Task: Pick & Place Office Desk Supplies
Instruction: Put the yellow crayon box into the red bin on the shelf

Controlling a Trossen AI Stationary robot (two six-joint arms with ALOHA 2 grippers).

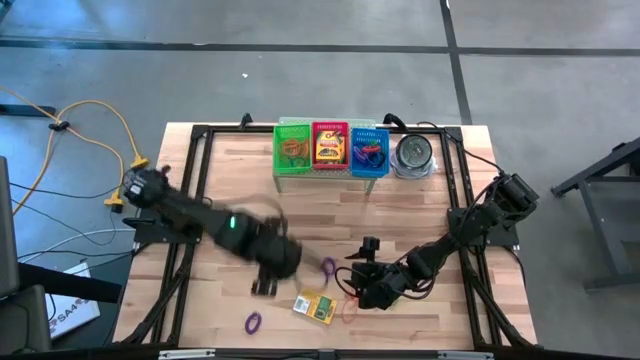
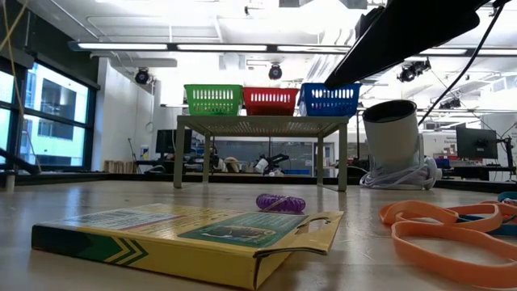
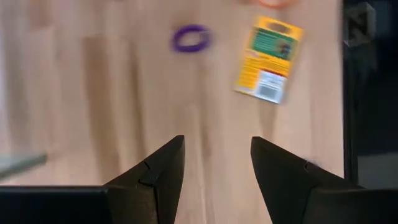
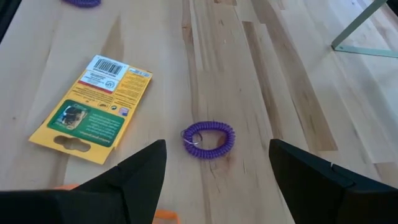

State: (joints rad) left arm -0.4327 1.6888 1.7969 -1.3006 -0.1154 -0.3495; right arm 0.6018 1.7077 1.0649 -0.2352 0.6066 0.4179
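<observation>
A flat yellow-and-green crayon box (image 1: 315,305) lies on the wooden table near its front edge, also seen in the low view (image 2: 194,234). A purple coil loop (image 4: 208,139) lies just beyond it. A second purple loop (image 1: 253,321) lies nearer the front left. Orange bands (image 2: 444,230) lie to the box's right. My left gripper (image 3: 217,146) hangs open above bare table left of the box (image 3: 268,59). My right gripper (image 4: 216,144) stands open over the purple coil, one finger on either side, touching nothing.
Green (image 1: 293,148), red (image 1: 330,148) and blue (image 1: 368,150) mesh baskets stand side by side on a low rack at the far edge, with supplies inside. A round metal tin (image 1: 413,155) stands to their right. A black frame borders the table top.
</observation>
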